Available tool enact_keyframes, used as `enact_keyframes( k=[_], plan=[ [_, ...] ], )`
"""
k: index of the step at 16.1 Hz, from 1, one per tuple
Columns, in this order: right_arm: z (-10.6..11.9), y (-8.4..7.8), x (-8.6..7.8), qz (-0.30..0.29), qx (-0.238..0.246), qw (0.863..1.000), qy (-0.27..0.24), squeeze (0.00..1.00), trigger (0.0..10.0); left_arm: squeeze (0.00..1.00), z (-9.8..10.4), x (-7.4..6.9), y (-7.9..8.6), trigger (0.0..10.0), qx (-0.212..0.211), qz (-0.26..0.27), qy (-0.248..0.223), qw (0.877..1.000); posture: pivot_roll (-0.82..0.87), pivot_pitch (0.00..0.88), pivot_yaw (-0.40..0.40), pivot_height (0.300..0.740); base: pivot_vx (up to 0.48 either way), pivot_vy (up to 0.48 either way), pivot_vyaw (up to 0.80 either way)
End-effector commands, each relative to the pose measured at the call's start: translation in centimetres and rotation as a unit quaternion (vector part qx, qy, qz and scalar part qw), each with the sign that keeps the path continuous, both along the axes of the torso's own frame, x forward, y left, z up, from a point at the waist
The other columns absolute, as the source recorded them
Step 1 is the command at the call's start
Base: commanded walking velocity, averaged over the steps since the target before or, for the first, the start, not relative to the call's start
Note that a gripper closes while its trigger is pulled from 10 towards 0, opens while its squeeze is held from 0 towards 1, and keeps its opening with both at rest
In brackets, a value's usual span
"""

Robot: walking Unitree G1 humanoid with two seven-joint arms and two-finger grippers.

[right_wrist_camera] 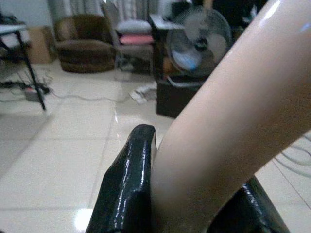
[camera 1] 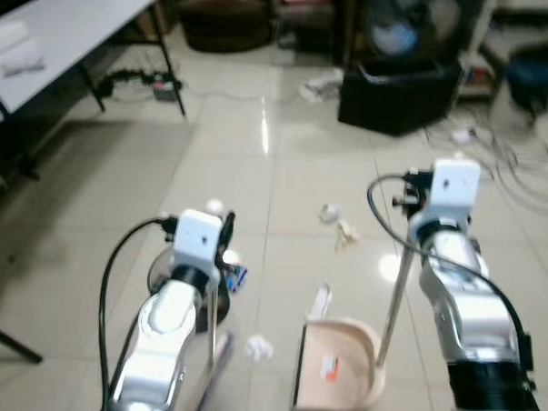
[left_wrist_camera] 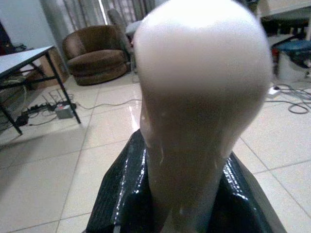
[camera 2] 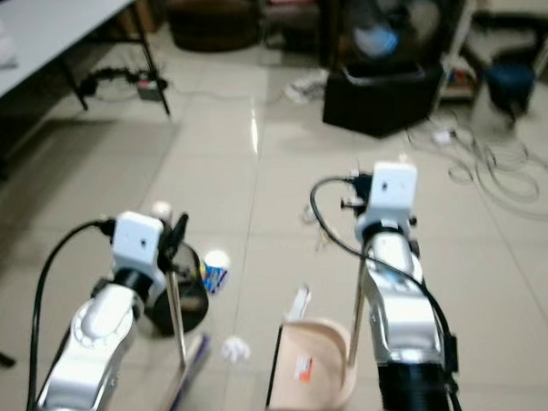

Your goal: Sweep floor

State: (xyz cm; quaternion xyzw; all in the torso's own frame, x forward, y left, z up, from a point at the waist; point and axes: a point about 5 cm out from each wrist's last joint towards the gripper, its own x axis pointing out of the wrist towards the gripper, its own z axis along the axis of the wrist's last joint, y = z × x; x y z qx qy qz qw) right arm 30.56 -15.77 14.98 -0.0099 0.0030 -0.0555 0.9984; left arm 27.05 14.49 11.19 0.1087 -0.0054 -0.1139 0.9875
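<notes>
Two silver robot arms reach over a pale tiled floor (camera 1: 255, 179). The left tool (left_wrist_camera: 160, 194) is clamped around the rounded top of a broom handle (left_wrist_camera: 199, 97); the thin pole runs down to the broom head (camera 1: 208, 372) resting on the tiles. The right tool (right_wrist_camera: 194, 204) is pinched on the beige dustpan handle (right_wrist_camera: 233, 116), and the dustpan (camera 1: 340, 366) sits on the floor between the arms. A white crumpled scrap (camera 1: 257, 348) lies just beside the pan; more paper scraps (camera 1: 340, 225) lie further ahead. Open tiles stretch forward to a desk (camera 1: 66, 32) on the left and a grey fan on a black box (camera 1: 403, 45) with cables (camera 1: 518, 167) on the right.
</notes>
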Motion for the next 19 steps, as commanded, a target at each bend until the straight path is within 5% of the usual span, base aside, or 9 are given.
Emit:
enact_keyframes(
  k=[1,5,7,13,19],
  plan=[
    [0.8,0.5,0.0,0.014,0.016,1.000,-0.018,0.00,10.0,0.00,0.6,0.4,0.3,10.0,0.012,0.005,-0.013,1.000,-0.06,0.000,0.038,0.740,0.375,0.000,0.00],
    [1.0,0.9,0.1,0.029,0.012,0.999,-0.025,0.00,10.0,0.00,0.5,0.3,0.5,10.0,0.013,0.011,-0.012,1.000,-0.06,0.000,0.035,0.740,0.379,0.000,0.00],
    [1.0,1.4,0.2,0.056,-0.029,0.998,-0.019,0.00,10.0,0.00,0.5,0.3,0.7,10.0,0.013,0.013,-0.012,1.000,-0.06,0.000,0.035,0.740,0.379,0.000,0.00],
    [0.3,1.3,-0.1,0.044,0.004,0.999,-0.010,0.00,10.0,0.00,0.3,0.1,0.8,10.0,0.017,0.014,-0.007,1.000,-0.05,0.002,0.038,0.740,0.372,0.000,0.40],
    [-0.4,0.6,-0.5,0.038,-0.027,0.999,-0.009,0.00,10.0,0.00,-1.1,-0.5,-0.2,10.0,0.014,-0.007,0.020,1.000,-0.05,0.028,0.054,0.740,0.000,0.000,0.00]
  ],
)
